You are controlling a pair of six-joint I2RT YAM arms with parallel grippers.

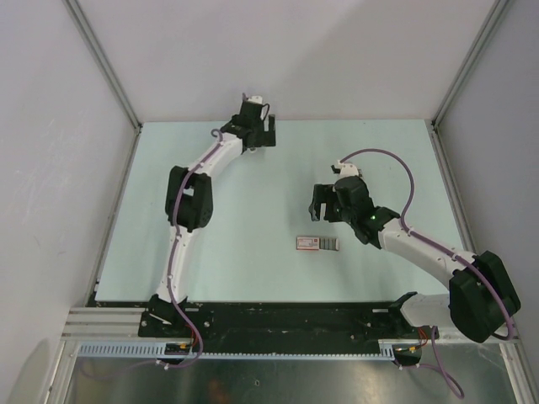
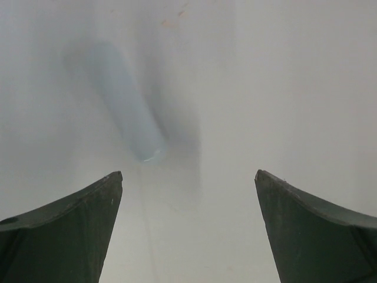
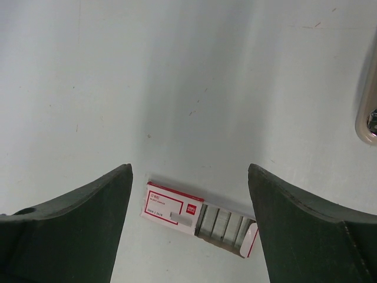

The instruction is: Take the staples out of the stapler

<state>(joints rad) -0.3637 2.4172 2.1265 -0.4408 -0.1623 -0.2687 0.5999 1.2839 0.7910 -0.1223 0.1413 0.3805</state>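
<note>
The stapler [image 2: 126, 109] shows only in the left wrist view, as a blurred slim pale-blue shape lying ahead of the fingers and left of their midline. My left gripper [image 2: 188, 174] is open and empty, reaching to the table's far edge [image 1: 268, 126]. In the top view the stapler is hidden by that gripper. My right gripper [image 3: 189, 167] is open with nothing between its fingers, and it hovers mid-table [image 1: 320, 210], just beyond a staple box. The staples show as grey strips in the box's open tray.
A flat red-and-white box [image 3: 174, 206] lies on the table with its tray slid out, showing grey strips; it appears in the top view too [image 1: 317, 243]. A pale rounded object [image 3: 368, 112] sits at the right edge of the right wrist view. Walls enclose the table on three sides.
</note>
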